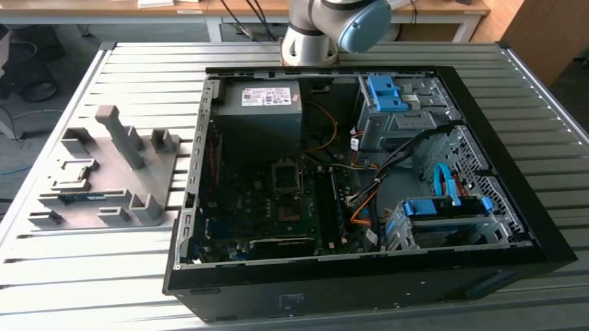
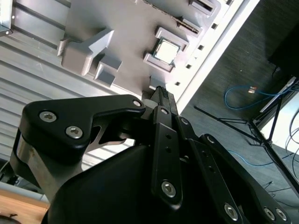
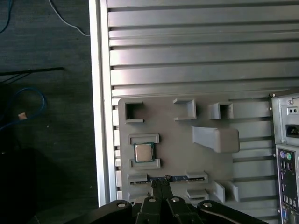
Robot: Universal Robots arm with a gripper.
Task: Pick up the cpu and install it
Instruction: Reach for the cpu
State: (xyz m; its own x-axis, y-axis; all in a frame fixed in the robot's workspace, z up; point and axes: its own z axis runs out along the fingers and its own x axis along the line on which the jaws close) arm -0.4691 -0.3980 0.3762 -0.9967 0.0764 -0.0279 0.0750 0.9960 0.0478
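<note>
The slatted table [image 1: 138, 62] carried an open computer case [image 1: 368, 289], with a grey fixture tray [image 1: 110, 186] at its nine o'clock in the exterior view. The gripper [image 3: 159, 183] hovered over the tray, fingers pressed together and holding nothing. The cpu [image 3: 143, 152] sat in its tray pocket.

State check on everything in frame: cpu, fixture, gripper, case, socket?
case: on its side, panel off, open.
socket: looks empty.
fixture: flat on the table, beside the case.
cpu: seated in its fixture pocket, not picked.
gripper: jaws shut, empty, near the fixture's edge.
</note>
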